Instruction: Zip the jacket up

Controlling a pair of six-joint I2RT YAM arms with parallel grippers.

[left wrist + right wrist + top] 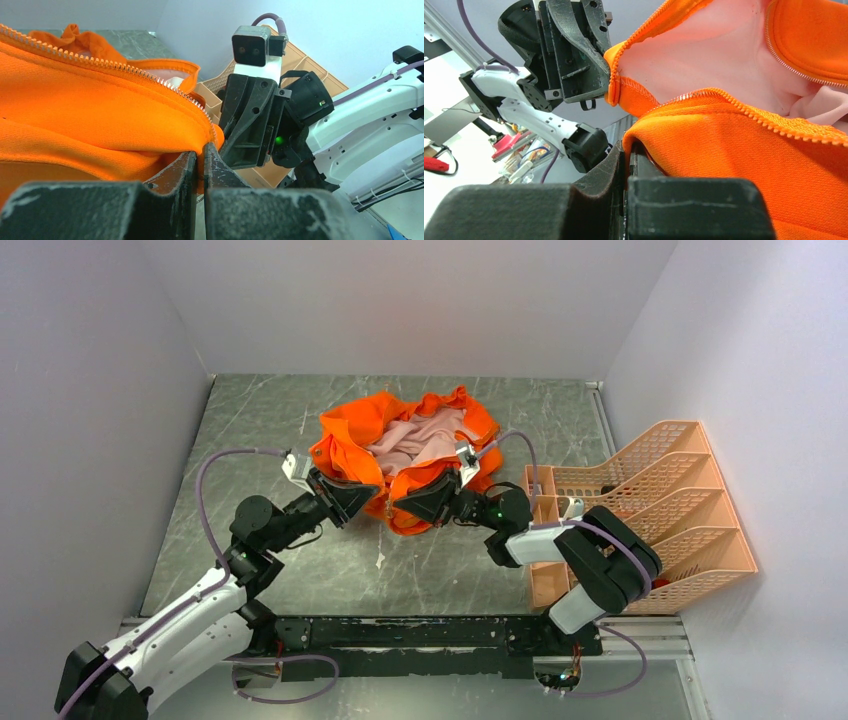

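Observation:
The orange jacket point(400, 440) lies bunched at mid-table, open, its pale pink lining point(420, 440) facing up. My left gripper point(352, 502) is shut on the jacket's near left front edge; in the left wrist view the fabric point(100, 115) is pinched between the fingers point(182, 170), with the zipper teeth point(125, 70) running up to the left. My right gripper point(412, 508) is shut on the near right front edge; in the right wrist view the orange fabric point(734, 165) folds over the fingers point(616, 160). The two grippers face each other, close together.
A peach basket rack point(640, 510) stands at the right, beside my right arm. White walls close the table at the back and both sides. The grey tabletop point(300, 560) shows in front of the jacket.

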